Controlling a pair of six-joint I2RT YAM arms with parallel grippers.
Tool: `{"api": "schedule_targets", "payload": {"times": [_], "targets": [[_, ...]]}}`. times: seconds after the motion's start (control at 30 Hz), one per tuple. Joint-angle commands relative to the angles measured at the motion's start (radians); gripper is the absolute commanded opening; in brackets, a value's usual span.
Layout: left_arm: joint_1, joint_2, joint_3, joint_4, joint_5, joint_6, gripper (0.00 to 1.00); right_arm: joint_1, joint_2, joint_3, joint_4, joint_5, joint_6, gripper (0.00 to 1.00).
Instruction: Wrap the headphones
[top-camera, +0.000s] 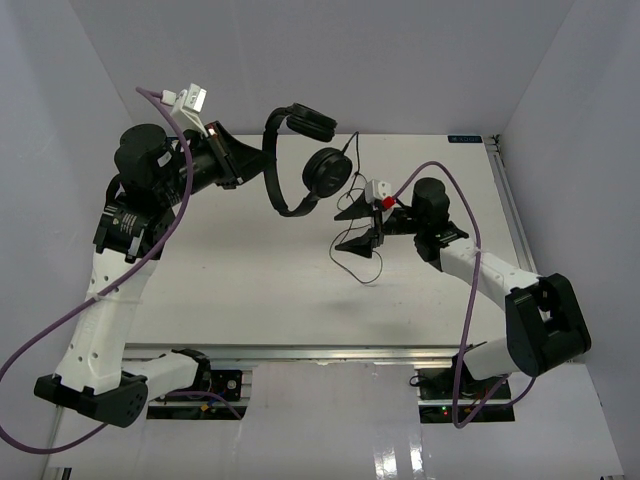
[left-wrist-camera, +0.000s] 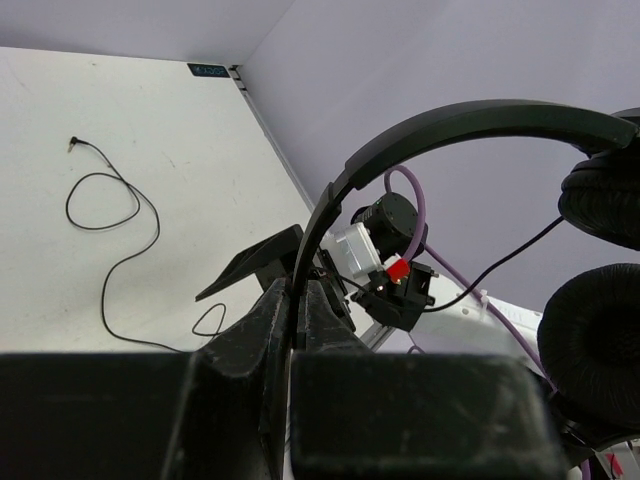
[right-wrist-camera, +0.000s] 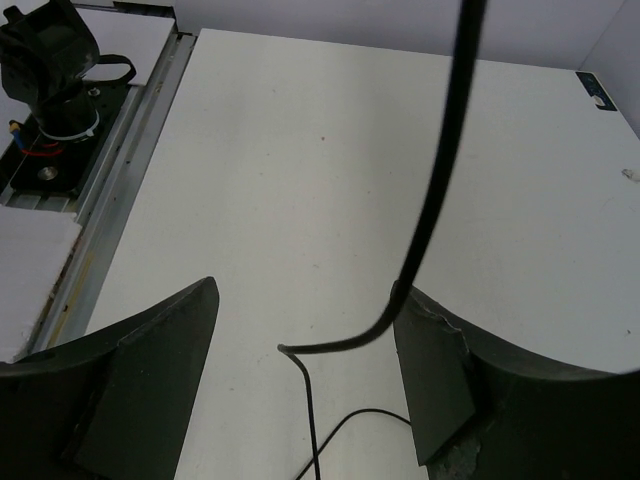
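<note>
Top external view: the left gripper (top-camera: 250, 165) clamps the headphones (top-camera: 325, 172) by the headband (left-wrist-camera: 480, 118), above the table (top-camera: 250, 280). The right gripper (top-camera: 358, 227) gapes, cable (right-wrist-camera: 440, 180) between its jaws; pinch it firmly before winding.

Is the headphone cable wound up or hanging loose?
Loose: the cable trails in open loops on the table, not wound round the headphones.

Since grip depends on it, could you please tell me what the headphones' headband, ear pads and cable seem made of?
Headband: likely hard plastic, smooth black with a sheen along its edge. Ear pads: probably leatherette over foam, matte and finely grained. Cable: rubbery black sheath, falling in loose curves.
</note>
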Motion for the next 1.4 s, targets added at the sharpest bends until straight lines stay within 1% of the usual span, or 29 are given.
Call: {"api": "schedule_targets", "payload": {"times": [0.0, 0.07, 0.13, 0.2, 0.33, 0.37, 0.43, 0.47, 0.5, 0.53, 0.57, 0.6, 0.63, 0.7, 0.77, 0.8, 0.83, 0.9, 0.97, 1.0, 1.03, 1.07, 1.17, 1.23, 1.3, 1.37], "targets": [[-0.003, -0.03, 0.0, 0.02, 0.035, -0.006, 0.0, -0.022, 0.01, 0.049, 0.03, -0.05, 0.026, 0.76], [-0.003, -0.029, -0.001, 0.021, 0.038, -0.008, 0.0, -0.024, 0.019, 0.053, 0.035, -0.07, 0.035, 0.74], [-0.003, -0.029, -0.001, 0.019, 0.04, -0.003, 0.0, -0.024, 0.024, 0.049, 0.083, -0.099, 0.082, 0.71], [-0.003, -0.029, -0.004, 0.02, 0.038, -0.002, 0.0, -0.024, 0.033, 0.033, 0.191, -0.113, 0.187, 0.66], [-0.003, -0.027, -0.005, 0.019, 0.017, 0.001, 0.0, -0.024, 0.042, 0.013, 0.312, -0.121, 0.32, 0.52], [-0.003, -0.025, -0.006, 0.019, 0.009, 0.0, 0.0, -0.024, 0.043, 0.006, 0.331, -0.122, 0.341, 0.47], [-0.003, -0.021, -0.007, 0.021, -0.014, 0.0, 0.0, -0.023, 0.041, -0.004, 0.353, -0.11, 0.368, 0.38], [-0.003, -0.019, -0.01, 0.02, -0.037, -0.002, 0.0, -0.024, 0.031, -0.002, 0.307, -0.094, 0.353, 0.32], [-0.003, -0.018, -0.013, 0.019, -0.065, -0.005, 0.0, -0.025, 0.019, 0.004, 0.233, -0.071, 0.321, 0.25], [-0.003, -0.017, -0.016, 0.019, -0.1, -0.01, 0.0, -0.026, 0.008, 0.02, 0.118, -0.036, 0.258, 0.16], [-0.003, -0.013, -0.022, 0.02, -0.137, -0.021, 0.0, -0.021, 0.0, 0.045, -0.012, 0.008, 0.176, 0.11], [-0.003, -0.008, -0.03, 0.021, -0.178, -0.037, 0.0, -0.014, -0.007, 0.076, -0.155, 0.059, 0.078, 0.08], [-0.003, -0.004, -0.041, 0.026, -0.229, -0.049, 0.0, -0.006, -0.013, 0.125, -0.263, 0.155, 0.013, 0.08], [-0.003, 0.005, -0.093, 0.066, -0.281, -0.1, 0.0, 0.011, -0.02, 0.188, -0.489, 0.301, -0.102, 0.08], [-0.003, 0.016, -0.134, 0.124, -0.328, -0.124, 0.0, 0.027, -0.036, 0.234, -0.621, 0.469, -0.163, 0.08], [-0.003, 0.034, -0.161, 0.142, -0.356, -0.136, 0.0, 0.045, -0.047, 0.248, -0.694, 0.594, -0.207, 0.08], [-0.003, 0.049, -0.178, 0.162, -0.395, -0.14, 0.0, 0.062, -0.065, 0.259, -0.74, 0.676, -0.243, 0.08], [-0.003, 0.091, -0.196, 0.191, -0.466, -0.129, 0.0, 0.103, -0.107, 0.261, -0.792, 0.847, -0.328, 0.08], [-0.003, 0.155, -0.188, 0.194, -0.506, -0.092, 0.0, 0.159, -0.13, 0.249, -0.817, 1.065, -0.432, 0.08], [-0.006, 0.182, -0.183, 0.193, -0.519, -0.073, 0.0, 0.18, -0.14, 0.24, -0.823, 1.205, -0.513, 0.08], [-0.011, 0.213, -0.176, 0.193, -0.528, -0.048, 0.0, 0.201, -0.151, 0.226, -0.821, 1.297, -0.564, 0.08], [-0.018, 0.247, -0.169, 0.192, -0.536, -0.019, 0.0, 0.225, -0.166, 0.213, -0.816, 1.349, -0.599, 0.08], [-0.049, 0.341, -0.147, 0.169, -0.554, 0.067, 0.0, 0.292, -0.209, 0.174, -0.772, 1.445, -0.756, 0.08], [-0.065, 0.401, -0.138, 0.149, -0.564, 0.113, 0.0, 0.315, -0.214, 0.175, -0.766, 1.478, -0.82, 0.08], [-0.077, 0.438, -0.145, 0.135, -0.572, 0.158, 0.0, 0.321, -0.203, 0.218, -0.8, 1.478, -0.852, 0.08], [-0.084, 0.462, -0.168, 0.135, -0.569, 0.188, 0.0, 0.327, -0.192, 0.272, -0.855, 1.435, -0.86, 0.08]]}}
